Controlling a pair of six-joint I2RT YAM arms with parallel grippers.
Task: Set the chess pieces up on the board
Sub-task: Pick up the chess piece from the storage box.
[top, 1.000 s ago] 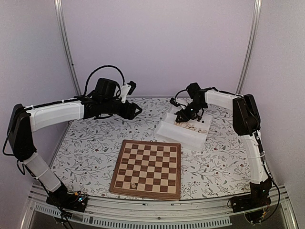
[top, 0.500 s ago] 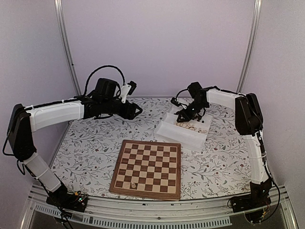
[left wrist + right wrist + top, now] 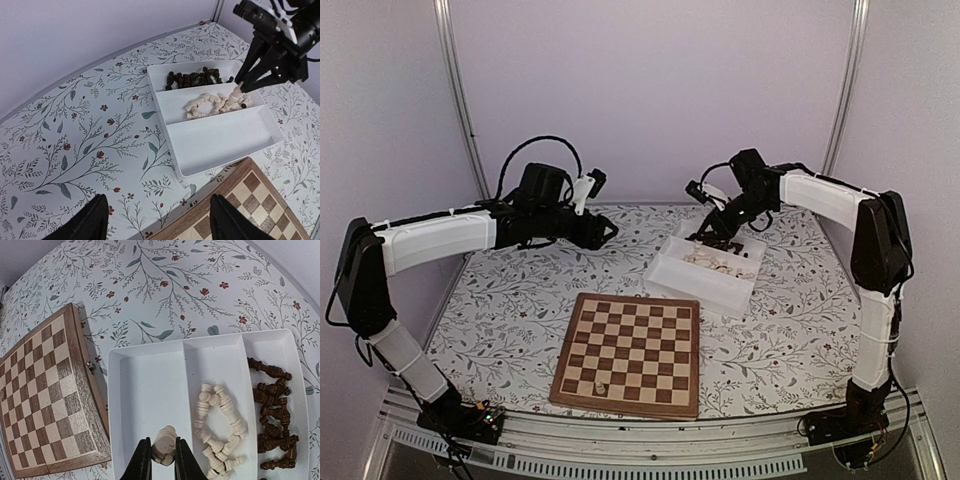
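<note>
pale wood sits pinched between the shut fingers of the right gripper (image 3: pixel 162 442) in its wrist view: one cream chess piece (image 3: pixel 165 434), held over the white tray (image 3: pixel 111 390). loose cream pieces (image 3: pixel 220 412) lie in the tray's middle compartment and dark pieces (image 3: pixel 272 407) in the end one. only the top view shows a lone piece (image 3: pixel 601 384) standing on the near row of the board (image 3: pixel 630 352). the left wrist view shows the left gripper (image 3: pixel 159 197) spread wide, empty, above the floral cloth (image 3: pixel 75 140).
</note>
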